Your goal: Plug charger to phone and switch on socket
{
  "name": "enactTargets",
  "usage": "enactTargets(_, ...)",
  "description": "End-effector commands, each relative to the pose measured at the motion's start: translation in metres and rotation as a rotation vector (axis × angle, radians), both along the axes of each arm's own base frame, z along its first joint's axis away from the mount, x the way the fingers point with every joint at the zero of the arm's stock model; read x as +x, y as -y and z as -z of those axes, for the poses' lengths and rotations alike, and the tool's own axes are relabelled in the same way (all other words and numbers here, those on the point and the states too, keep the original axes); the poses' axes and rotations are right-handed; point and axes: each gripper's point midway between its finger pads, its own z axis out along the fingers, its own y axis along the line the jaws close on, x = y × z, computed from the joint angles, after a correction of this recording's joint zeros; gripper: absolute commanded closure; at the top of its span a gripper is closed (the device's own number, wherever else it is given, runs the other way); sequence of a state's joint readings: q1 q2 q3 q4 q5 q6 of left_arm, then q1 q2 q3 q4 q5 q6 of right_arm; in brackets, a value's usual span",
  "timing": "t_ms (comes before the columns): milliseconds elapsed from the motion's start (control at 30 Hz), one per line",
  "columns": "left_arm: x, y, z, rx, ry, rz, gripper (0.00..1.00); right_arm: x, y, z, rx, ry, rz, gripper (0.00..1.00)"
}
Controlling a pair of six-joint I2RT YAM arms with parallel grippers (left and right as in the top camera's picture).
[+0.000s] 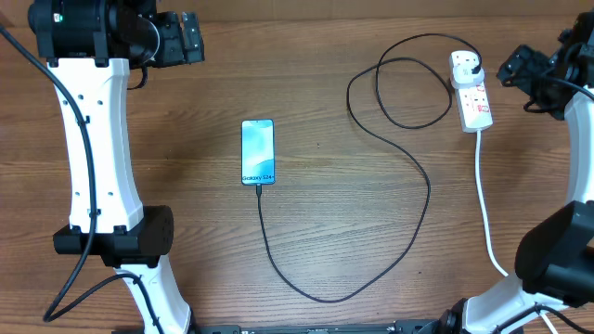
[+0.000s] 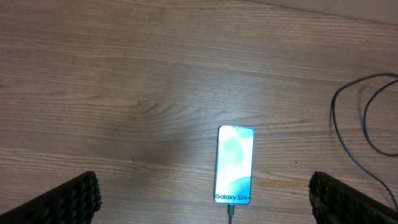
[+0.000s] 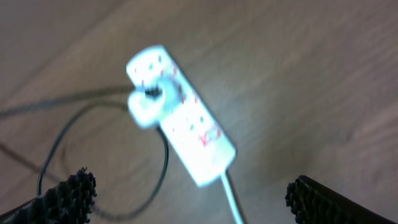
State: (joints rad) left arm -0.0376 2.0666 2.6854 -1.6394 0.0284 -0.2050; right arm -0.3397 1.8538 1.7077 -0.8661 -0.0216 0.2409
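The phone (image 1: pixel 258 152) lies flat at the table's middle, its blue screen up; it also shows in the left wrist view (image 2: pixel 234 164). The black charger cable (image 1: pixel 408 218) runs from the phone's near end, where its connector tip (image 1: pixel 258 187) sits against the port, loops round and up to a white plug (image 1: pixel 466 65) in the socket strip (image 1: pixel 474 97). The blurred right wrist view shows the socket (image 3: pixel 186 134) with its red marks. My left gripper (image 2: pixel 202 199) is open, high up to the left of the phone. My right gripper (image 3: pixel 186 199) is open above the socket.
The socket's thick white cord (image 1: pixel 487 213) runs down the right side toward the right arm's base. The left arm's base (image 1: pixel 121 237) stands at the near left. The cable makes loose loops (image 1: pixel 399 93) left of the socket.
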Motion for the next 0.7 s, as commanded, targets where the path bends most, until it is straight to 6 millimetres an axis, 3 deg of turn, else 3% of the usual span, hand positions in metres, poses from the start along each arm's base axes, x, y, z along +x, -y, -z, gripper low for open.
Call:
enactTargets(0,-0.004,-0.004,-0.011,0.001,0.029,-0.02,0.0,0.011,0.015,0.014,-0.042,-0.01,0.026,0.01)
enactTargets(300,-0.004,-0.004,-0.011,0.001,0.029,-0.02,0.0,0.041,0.032,0.076,-0.05,-0.033,0.008,0.02)
enactTargets(667,-0.004,-0.004,-0.011,0.001,0.029,-0.02,0.0,0.055,0.04,0.116,-0.071,-0.055,-0.029,0.02)
